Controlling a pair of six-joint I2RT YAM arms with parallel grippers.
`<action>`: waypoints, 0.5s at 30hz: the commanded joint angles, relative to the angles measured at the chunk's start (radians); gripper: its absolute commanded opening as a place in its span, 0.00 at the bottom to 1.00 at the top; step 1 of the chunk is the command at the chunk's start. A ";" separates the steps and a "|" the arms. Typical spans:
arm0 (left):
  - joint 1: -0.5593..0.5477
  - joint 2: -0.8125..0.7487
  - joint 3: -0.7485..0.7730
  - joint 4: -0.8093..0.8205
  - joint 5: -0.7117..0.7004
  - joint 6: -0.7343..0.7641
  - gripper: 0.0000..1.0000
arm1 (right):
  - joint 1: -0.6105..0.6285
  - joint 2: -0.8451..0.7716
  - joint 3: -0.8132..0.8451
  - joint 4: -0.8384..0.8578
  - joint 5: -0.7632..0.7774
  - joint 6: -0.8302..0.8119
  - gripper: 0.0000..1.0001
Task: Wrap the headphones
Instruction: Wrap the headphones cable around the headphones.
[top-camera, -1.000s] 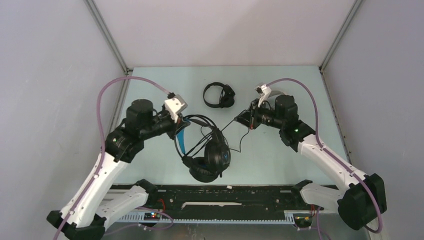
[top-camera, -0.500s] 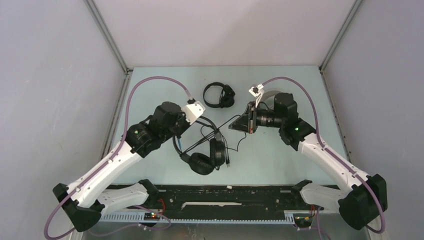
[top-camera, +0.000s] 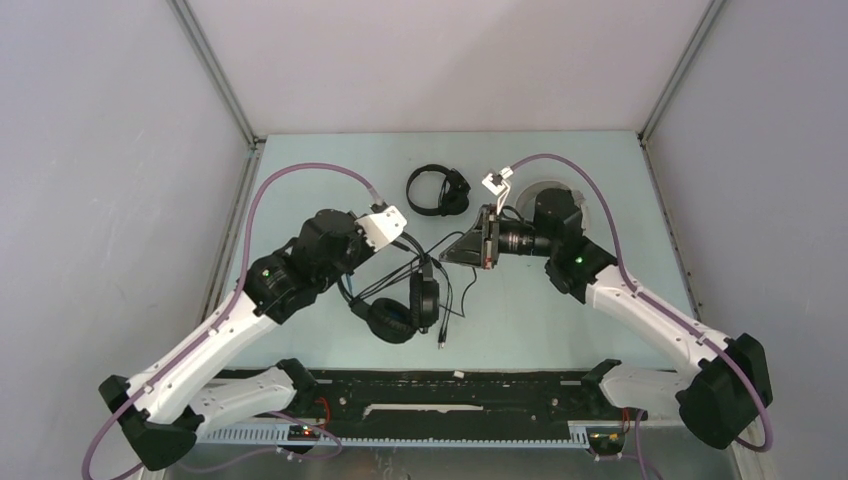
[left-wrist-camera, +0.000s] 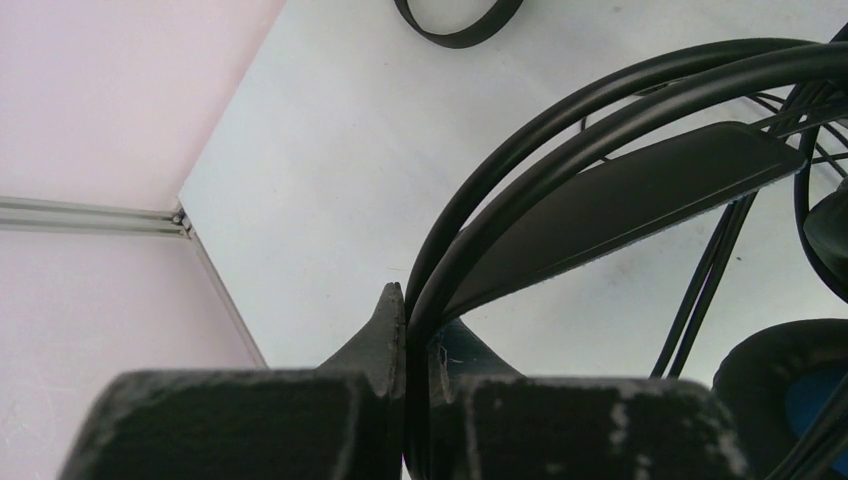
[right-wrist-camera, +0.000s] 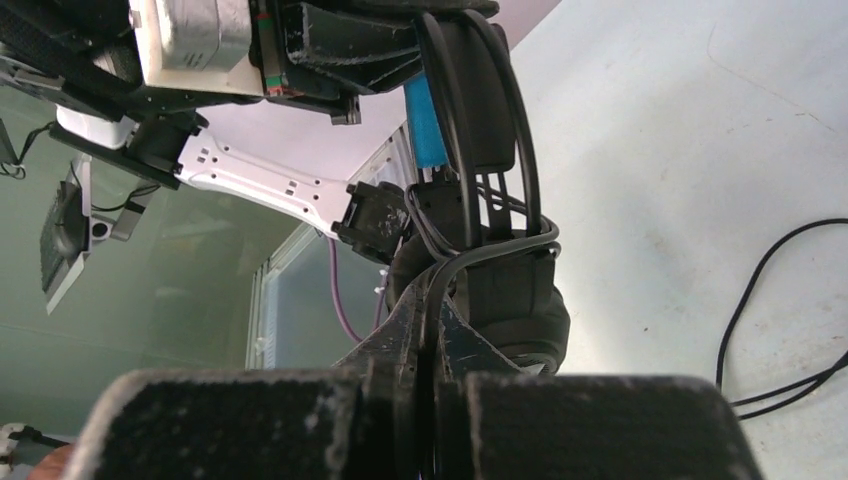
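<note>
The bulky black headphones (top-camera: 405, 308) with a blue-lined headband (right-wrist-camera: 430, 125) hang just above the table in the middle. My left gripper (top-camera: 404, 254) is shut on the thin wire hoops of the headband (left-wrist-camera: 560, 130), as the left wrist view shows (left-wrist-camera: 415, 312). My right gripper (top-camera: 447, 257) sits just to their right, shut on the black cable (right-wrist-camera: 470, 250) that loops round the ear cup (right-wrist-camera: 515, 300). The slim black headphones (top-camera: 438, 190) lie further back. The white headphones (top-camera: 533, 186) are mostly hidden behind my right arm.
The cable's loose end with its plug (top-camera: 443, 342) trails on the table in front of the ear cups, and more black cable (right-wrist-camera: 770, 290) lies to the right. Grey walls (top-camera: 120, 200) close the table on three sides. A black rail (top-camera: 450, 385) runs along the near edge.
My left arm has turned the headphones, which now hang narrower and closer to the middle. My right gripper has moved left towards them with the cable.
</note>
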 joint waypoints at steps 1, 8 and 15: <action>-0.007 -0.046 -0.038 0.048 -0.076 0.040 0.00 | 0.005 0.015 0.052 0.141 -0.027 0.058 0.00; -0.011 -0.026 0.010 0.047 -0.170 -0.039 0.00 | 0.098 0.079 0.052 0.301 -0.063 0.161 0.04; -0.011 0.032 0.077 0.043 -0.269 -0.168 0.00 | 0.158 0.137 0.064 0.435 -0.041 0.244 0.07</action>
